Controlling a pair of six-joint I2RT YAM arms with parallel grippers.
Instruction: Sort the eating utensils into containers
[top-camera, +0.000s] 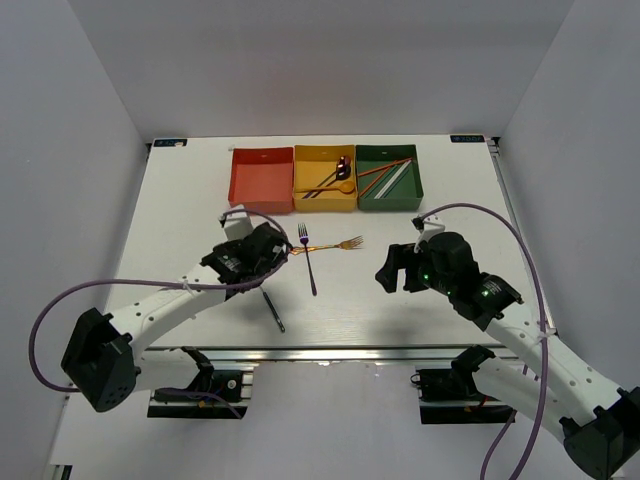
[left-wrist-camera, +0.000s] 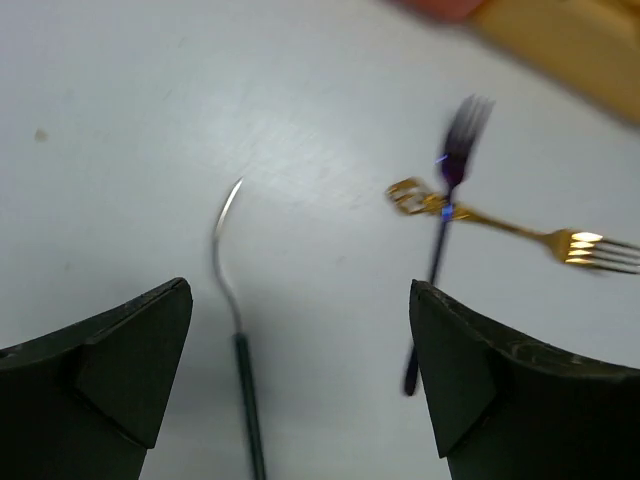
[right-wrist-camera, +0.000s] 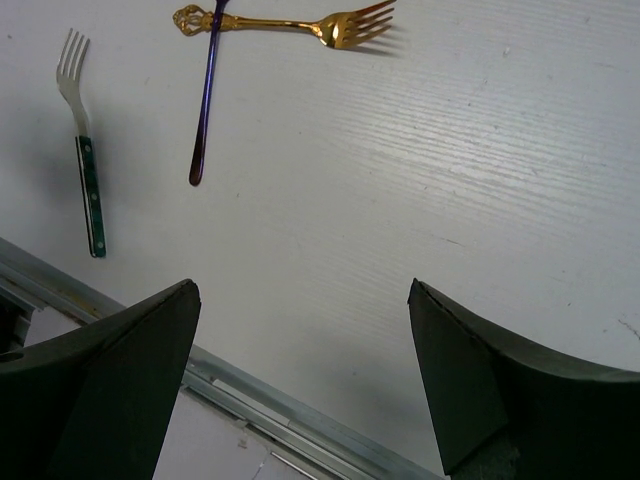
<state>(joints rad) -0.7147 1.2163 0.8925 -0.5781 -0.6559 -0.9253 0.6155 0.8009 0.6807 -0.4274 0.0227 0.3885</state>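
1. White table (top-camera: 180, 200): red box (top-camera: 258, 185), yellow box (top-camera: 301, 200) and green box (top-camera: 366, 200) line the far edge.
2. Purple fork (top-camera: 309, 262) crosses gold fork (top-camera: 335, 245) mid-table, with the green-handled fork (top-camera: 272, 308) nearer.
3. Left gripper (left-wrist-camera: 300, 300) hovers over them, jaws wide, empty.
4. Right gripper (right-wrist-camera: 300, 295) is spread wide too, holding nothing.

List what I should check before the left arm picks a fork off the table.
1. Left gripper open and empty: ok.
2. Right gripper open, clear of the forks: ok.
3. Green-handled fork lying alone: ok.
4. Purple fork separate from gold fork: not ok, they cross.
5. Red-orange box has room: ok.
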